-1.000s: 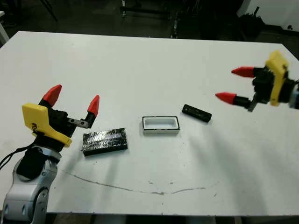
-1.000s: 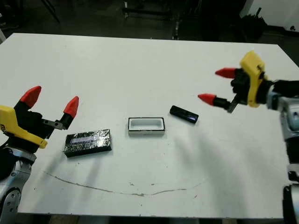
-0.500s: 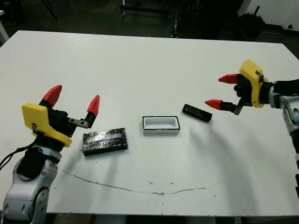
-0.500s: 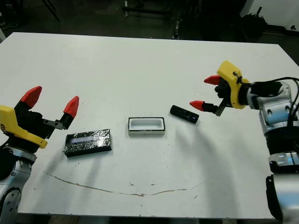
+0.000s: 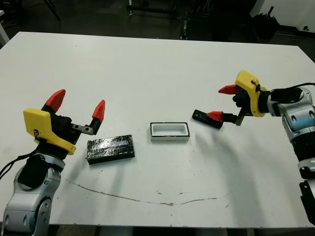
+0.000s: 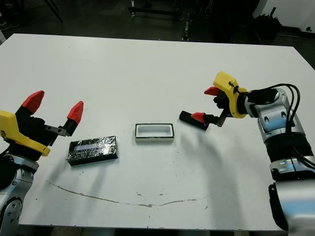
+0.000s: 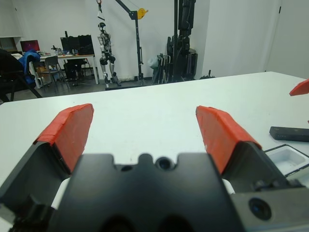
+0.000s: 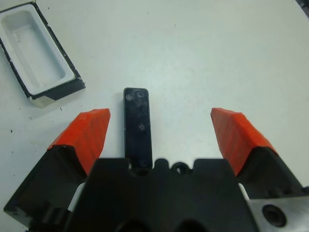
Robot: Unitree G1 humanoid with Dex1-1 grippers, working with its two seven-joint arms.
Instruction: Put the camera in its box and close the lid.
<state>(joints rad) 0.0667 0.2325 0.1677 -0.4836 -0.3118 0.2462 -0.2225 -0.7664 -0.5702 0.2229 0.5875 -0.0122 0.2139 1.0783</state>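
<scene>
On the bench (image 5: 157,69) the box (image 5: 170,132) sits in the middle, the lid (image 5: 110,148) to its left and slightly nearer, the camera (image 5: 203,117) to its right and slightly farther. The left end effector (image 5: 78,112) hovers left of the lid; the right end effector (image 5: 221,103) hovers open above the camera's right end

A broad white table (image 5: 147,69) with a matte top filled most of the view. A thin, wavy dark scratch mark (image 5: 147,199) ran across its near part. Beyond the far edge lay a dim floor with dark metal stands (image 5: 157,10). A grey humanoid figure (image 7: 103,46), desks and chairs (image 7: 53,67) stood against a white wall.
</scene>
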